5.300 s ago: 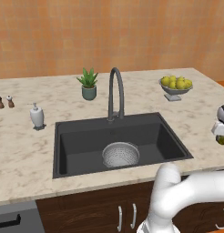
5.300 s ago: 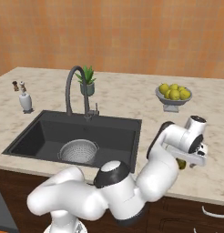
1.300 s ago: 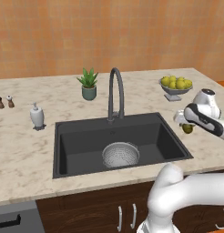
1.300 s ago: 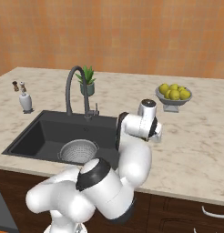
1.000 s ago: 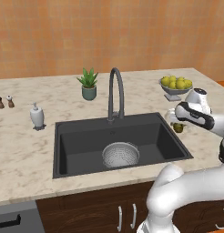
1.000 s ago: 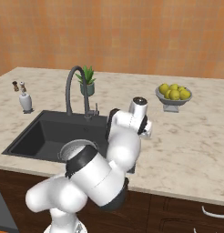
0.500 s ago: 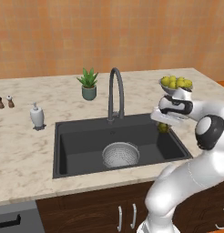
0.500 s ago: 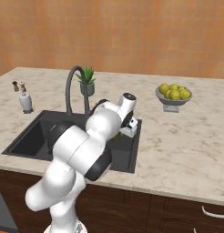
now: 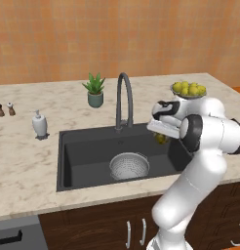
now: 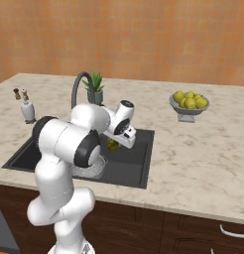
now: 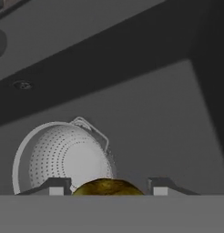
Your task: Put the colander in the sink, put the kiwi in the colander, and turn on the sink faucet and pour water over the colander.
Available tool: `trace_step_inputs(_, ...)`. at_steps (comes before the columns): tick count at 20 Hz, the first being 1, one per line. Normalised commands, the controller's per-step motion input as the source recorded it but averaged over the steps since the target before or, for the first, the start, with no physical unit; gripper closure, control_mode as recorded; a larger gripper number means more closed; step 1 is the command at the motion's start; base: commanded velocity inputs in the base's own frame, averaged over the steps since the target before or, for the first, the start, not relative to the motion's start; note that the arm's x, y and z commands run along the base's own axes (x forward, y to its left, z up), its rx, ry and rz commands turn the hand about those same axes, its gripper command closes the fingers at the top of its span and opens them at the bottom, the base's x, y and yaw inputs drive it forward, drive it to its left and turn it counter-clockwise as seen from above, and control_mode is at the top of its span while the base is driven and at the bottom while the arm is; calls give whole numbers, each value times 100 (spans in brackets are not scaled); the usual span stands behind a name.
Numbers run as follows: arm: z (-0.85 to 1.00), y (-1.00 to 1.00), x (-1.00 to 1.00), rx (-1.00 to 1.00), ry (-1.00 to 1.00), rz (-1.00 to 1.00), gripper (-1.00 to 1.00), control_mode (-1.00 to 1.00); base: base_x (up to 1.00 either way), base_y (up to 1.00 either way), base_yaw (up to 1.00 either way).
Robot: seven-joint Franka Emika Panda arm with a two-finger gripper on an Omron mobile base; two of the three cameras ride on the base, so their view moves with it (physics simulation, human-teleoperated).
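Over the sink: gripper [image 9: 162, 133] hangs above the right part of the basin, clamped on the kiwi [image 9: 161, 138].
Kiwi: between the fingertips, in the air, right of the colander [image 9: 129, 165].
Colander: on the sink [image 9: 88, 146] floor, near the middle.
Faucet [image 9: 124, 100]: at the far rim, spout arching toward the basin.

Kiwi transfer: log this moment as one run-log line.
step: carry kiwi to colander | gripper: shut on kiwi, above sink | colander: in sink, empty | sink faucet: no water seen
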Motion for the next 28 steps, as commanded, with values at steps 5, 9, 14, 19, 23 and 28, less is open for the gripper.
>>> trace_step_inputs(5, -37, 31, 6, 5, 1, 0, 100, -100, 0, 0, 0)
trace_step_inputs(9, -16, 26, 0, 13, 0, 0, 100, -100, 0, 0, 0)
trace_step_inputs(14, -7, 29, -7, 14, 4, 0, 100, -100, 0, 0, 0)
trace_step_inputs(19, -18, 22, -4, 5, 5, 0, 100, -100, 0, 0, 0)
trace_step_inputs(23, -16, 8, 0, 0, 9, 0, 100, -100, 0, 0, 0)
trace_step_inputs(28, -16, 15, -13, 0, 8, 0, 100, -100, 0, 0, 0)
